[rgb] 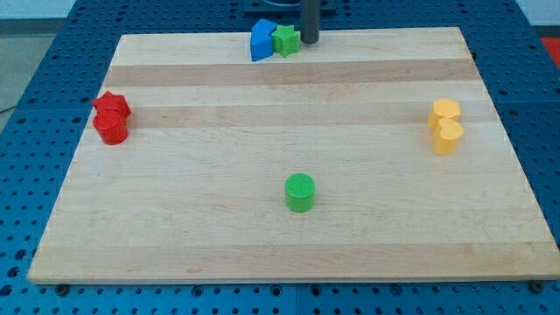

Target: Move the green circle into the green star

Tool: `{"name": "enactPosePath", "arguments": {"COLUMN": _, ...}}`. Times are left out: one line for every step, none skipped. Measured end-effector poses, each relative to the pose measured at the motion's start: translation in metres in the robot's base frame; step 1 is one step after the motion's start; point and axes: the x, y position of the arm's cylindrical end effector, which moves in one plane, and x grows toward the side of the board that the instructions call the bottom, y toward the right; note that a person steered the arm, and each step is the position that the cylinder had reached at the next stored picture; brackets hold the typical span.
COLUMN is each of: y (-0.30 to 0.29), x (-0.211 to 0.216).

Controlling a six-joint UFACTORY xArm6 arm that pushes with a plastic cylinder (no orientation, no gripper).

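Observation:
The green circle (299,192) stands alone on the wooden board (289,105), below the middle. The green star (285,40) sits at the board's top edge, touching a blue block (261,40) on its left. The dark rod comes down from the view's top, and my tip (309,41) rests just right of the green star, very close to it. The tip is far above the green circle in the view.
Two red blocks (111,117) sit together near the board's left edge. Two yellow blocks (445,125) sit together near the right edge. A blue perforated table (35,79) surrounds the board.

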Motion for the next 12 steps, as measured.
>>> {"name": "enactPosePath", "arguments": {"y": 0.029, "x": -0.007}}
{"name": "enactPosePath", "arguments": {"y": 0.073, "x": 0.045}}
{"name": "enactPosePath", "arguments": {"y": 0.048, "x": 0.118}}
{"name": "enactPosePath", "arguments": {"y": 0.007, "x": 0.167}}
{"name": "enactPosePath", "arguments": {"y": 0.046, "x": 0.215}}
{"name": "enactPosePath", "arguments": {"y": 0.104, "x": 0.265}}
{"name": "enactPosePath", "arguments": {"y": 0.107, "x": 0.327}}
{"name": "enactPosePath", "arguments": {"y": 0.035, "x": 0.363}}
{"name": "enactPosePath", "arguments": {"y": -0.052, "x": 0.336}}
{"name": "enactPosePath", "arguments": {"y": -0.11, "x": 0.279}}
{"name": "enactPosePath", "arguments": {"y": -0.111, "x": 0.284}}
{"name": "enactPosePath", "arguments": {"y": -0.15, "x": 0.316}}
